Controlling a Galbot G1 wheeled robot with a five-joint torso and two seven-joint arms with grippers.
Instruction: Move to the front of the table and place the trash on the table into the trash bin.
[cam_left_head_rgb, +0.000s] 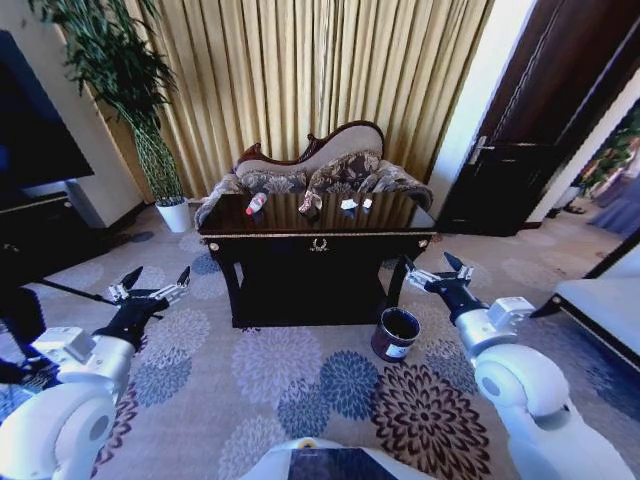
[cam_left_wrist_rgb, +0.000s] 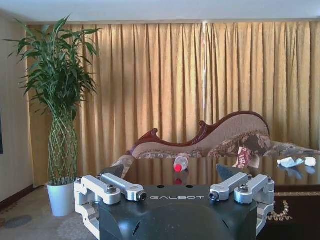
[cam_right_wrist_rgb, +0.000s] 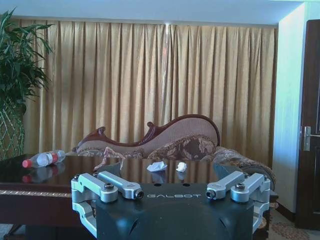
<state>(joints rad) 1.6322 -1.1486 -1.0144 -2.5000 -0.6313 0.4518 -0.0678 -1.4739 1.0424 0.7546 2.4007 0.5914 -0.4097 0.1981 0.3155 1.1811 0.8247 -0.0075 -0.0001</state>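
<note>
- You have the surface (cam_left_head_rgb: 318, 243), a dark glossy table with a gold emblem on its front, straight ahead of you, in front of a carved sofa (cam_left_head_rgb: 320, 165) and gold curtains (cam_left_head_rgb: 300, 70).
- Your left pincer (cam_left_head_rgb: 156, 284) hangs in the air on the near side of the surface's left end, well apart from it, over the patterned carpet (cam_left_head_rgb: 300, 380); its fingers are spread wide, holding nothing.
- Your right pincer (cam_left_head_rgb: 438, 272) hangs off the surface's right front corner, close to that corner but not touching; its fingers are also spread and empty.
- The clear bottle (cam_left_head_rgb: 256, 203) with the red cap and label lies on its side near the surface's back edge, towards the left end, well beyond your left pincer.
- The crumpled pink-white wrapper (cam_left_head_rgb: 311, 202) sits near the middle of the back edge.
- Two small white scraps (cam_left_head_rgb: 354, 204) lie side by side towards the right back part of the surface, well beyond your right pincer.
- The trash bin (cam_left_head_rgb: 396, 333) stands upright on the carpet just outside the surface's right front leg, below and slightly left of your right pincer, nearer to you.
- A potted bamboo in a white pot (cam_left_head_rgb: 174, 214) stands beyond the surface's left end, by the curtains.
</note>
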